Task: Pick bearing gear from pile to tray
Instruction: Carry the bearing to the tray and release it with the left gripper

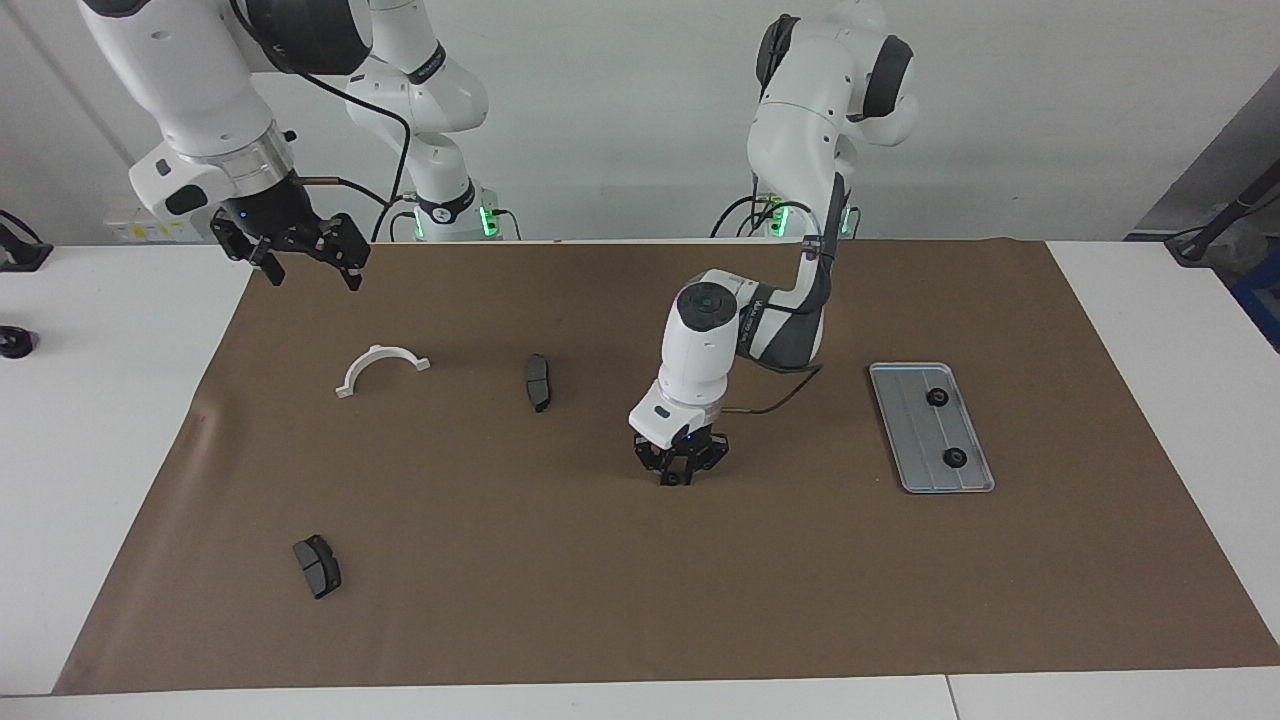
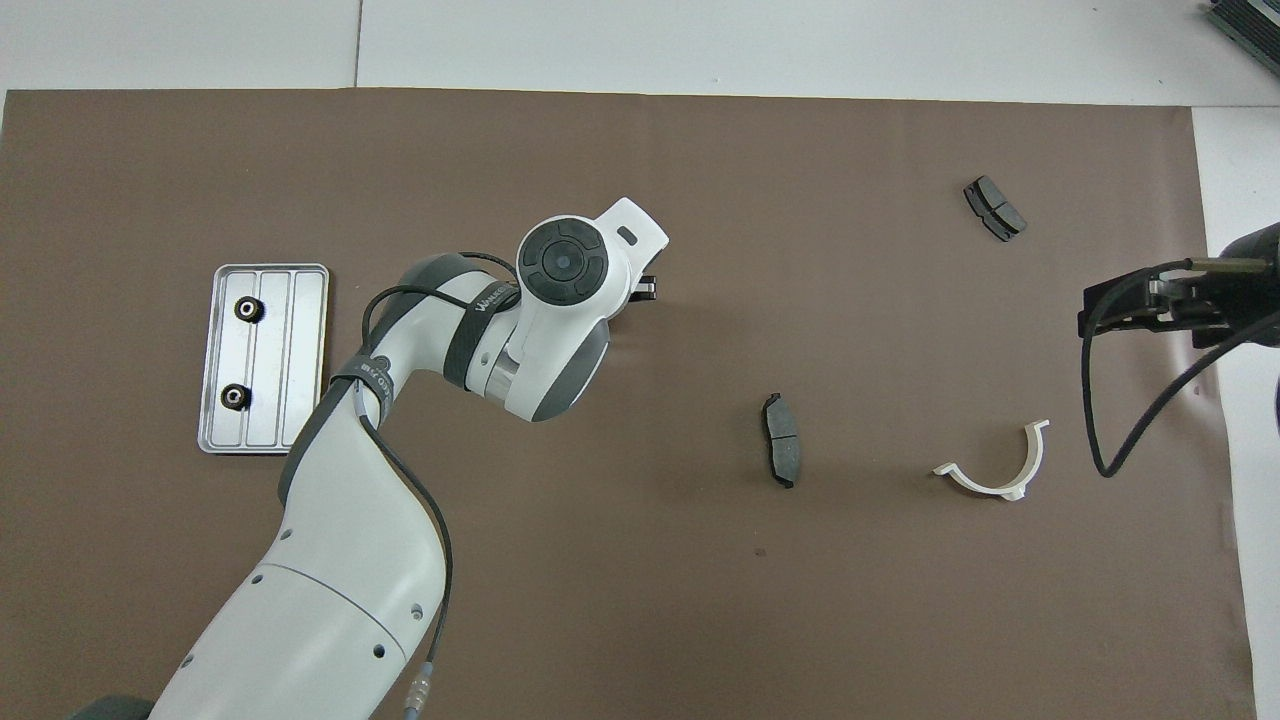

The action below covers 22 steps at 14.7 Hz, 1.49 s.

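Observation:
My left gripper is low on the brown mat near the table's middle, its fingers closed on a tiny black gear that rests on the mat. In the overhead view the left wrist hides this gear. The silvery grooved tray lies toward the left arm's end and holds two black gears; it also shows in the overhead view. My right gripper hangs open and empty, raised over the mat's edge at the right arm's end, and waits.
A white semicircular bracket and a dark brake pad lie on the mat between the two grippers. A second brake pad lies farther from the robots toward the right arm's end.

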Available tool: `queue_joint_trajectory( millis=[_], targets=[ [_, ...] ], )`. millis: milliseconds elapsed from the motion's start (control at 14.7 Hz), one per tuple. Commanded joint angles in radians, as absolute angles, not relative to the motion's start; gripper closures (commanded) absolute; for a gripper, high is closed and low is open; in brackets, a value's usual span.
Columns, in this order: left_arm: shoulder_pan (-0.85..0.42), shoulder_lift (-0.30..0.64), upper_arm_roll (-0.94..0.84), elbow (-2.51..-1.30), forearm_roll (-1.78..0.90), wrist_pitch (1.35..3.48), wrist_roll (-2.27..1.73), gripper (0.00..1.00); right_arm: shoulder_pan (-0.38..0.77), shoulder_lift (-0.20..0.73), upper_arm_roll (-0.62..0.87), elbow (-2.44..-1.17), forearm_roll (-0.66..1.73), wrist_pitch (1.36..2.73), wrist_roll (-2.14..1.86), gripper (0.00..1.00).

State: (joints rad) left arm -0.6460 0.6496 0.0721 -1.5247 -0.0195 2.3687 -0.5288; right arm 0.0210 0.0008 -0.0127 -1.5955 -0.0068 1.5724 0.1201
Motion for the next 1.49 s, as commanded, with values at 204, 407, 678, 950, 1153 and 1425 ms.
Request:
queue_joint_trajectory(
  millis=[204, 407, 678, 950, 1153, 1425],
  targets=[
    [-0.644, 0.574, 0.092, -1.577, -0.034, 2.312, -0.557, 1.00, 0.017, -0.015, -0.011, -1.605, 0.000, 1.559, 0.104, 0.00],
    [-0.649, 0.477, 0.165, -1.672, -0.029, 2.286, -0.548, 1.00, 0.017, -0.015, -0.011, -1.605, 0.000, 1.559, 0.104, 0.00],
    [-0.635, 0.309, 0.268, -1.882, -0.002, 2.328, -0.479, 1.00, 0.017, -0.015, -0.011, -1.605, 0.000, 1.559, 0.104, 0.00],
    [-0.511, 0.172, 0.275, -2.041, -0.002, 2.359, -0.310, 1.00, 0.017, -0.015, -0.009, -1.606, 0.000, 1.559, 0.104, 0.00],
    [-0.424, 0.144, 0.275, -2.105, -0.002, 2.390, -0.223, 1.00, 0.017, -0.015, -0.009, -1.605, 0.000, 1.560, 0.104, 0.00],
    [-0.318, 0.137, 0.273, -2.150, -0.002, 2.450, -0.157, 1.00, 0.017, -0.015, -0.011, -1.606, 0.000, 1.560, 0.104, 0.00]
  ],
)
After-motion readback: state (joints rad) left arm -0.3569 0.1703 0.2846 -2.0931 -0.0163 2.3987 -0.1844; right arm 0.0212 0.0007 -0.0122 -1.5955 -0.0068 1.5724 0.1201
